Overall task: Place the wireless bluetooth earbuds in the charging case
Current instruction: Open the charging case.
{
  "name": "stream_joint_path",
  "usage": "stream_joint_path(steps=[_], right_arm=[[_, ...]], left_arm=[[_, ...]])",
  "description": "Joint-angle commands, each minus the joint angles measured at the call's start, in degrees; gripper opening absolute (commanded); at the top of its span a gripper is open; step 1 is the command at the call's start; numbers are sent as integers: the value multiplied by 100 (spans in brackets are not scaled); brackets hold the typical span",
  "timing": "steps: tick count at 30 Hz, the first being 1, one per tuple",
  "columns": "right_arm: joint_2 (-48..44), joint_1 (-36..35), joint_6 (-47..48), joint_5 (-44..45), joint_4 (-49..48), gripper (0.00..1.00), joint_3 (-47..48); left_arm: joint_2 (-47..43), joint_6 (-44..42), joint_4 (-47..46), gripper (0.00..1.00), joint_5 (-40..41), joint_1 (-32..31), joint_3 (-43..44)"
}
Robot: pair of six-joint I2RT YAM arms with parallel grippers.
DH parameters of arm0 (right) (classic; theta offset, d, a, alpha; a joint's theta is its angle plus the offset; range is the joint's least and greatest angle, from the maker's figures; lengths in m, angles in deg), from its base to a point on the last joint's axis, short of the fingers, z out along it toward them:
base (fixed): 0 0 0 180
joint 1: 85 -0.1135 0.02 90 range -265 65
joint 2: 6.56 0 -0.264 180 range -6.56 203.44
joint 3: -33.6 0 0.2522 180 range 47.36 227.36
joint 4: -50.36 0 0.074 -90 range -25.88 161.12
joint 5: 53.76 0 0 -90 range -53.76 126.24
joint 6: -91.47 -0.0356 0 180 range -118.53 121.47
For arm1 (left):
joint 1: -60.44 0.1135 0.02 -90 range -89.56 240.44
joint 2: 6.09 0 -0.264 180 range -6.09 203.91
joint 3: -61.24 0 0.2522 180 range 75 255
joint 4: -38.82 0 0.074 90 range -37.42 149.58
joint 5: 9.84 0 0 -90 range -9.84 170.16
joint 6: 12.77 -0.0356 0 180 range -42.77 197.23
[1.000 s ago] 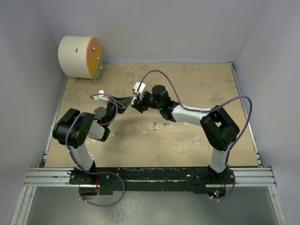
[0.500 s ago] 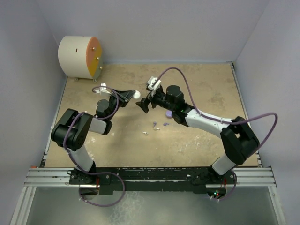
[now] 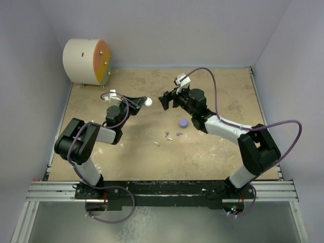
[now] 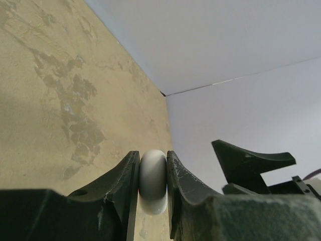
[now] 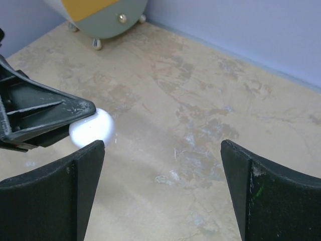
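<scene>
There are two charging cases. The white one (image 3: 148, 102) is held off the table, pinched edge-on in my shut left gripper (image 3: 145, 102); the left wrist view shows it (image 4: 153, 181) squeezed between both fingers. The lilac case (image 3: 183, 122) lies flat on the table below my right arm. My right gripper (image 3: 168, 99) hangs open and holds nothing, a short way right of the white case (image 5: 93, 126). Several tiny earbuds (image 3: 167, 134) lie scattered on the table in front of the lilac case.
A big white drum with an orange face (image 3: 86, 62) stands in the far left corner, and its lower edge (image 5: 100, 10) shows in the right wrist view. Purple cables loop over both arms. Walls close in the tan table (image 3: 223, 152) on three sides.
My right gripper opened and drew back to the right, away from the left one. The lilac case now lies on the table. The left gripper kept the white case and shifted slightly back.
</scene>
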Motion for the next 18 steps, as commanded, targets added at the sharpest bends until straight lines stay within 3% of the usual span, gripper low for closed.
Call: stream_joint_path(steps=[1,18], right_arm=[[117,-38,-387,232,-139,99,297],[504,-218,-499,-185,-347,98,340]], left_arm=[[-215,68,-234,0,122,-175,-14],[-280,42,-143,0,253,-418,79]])
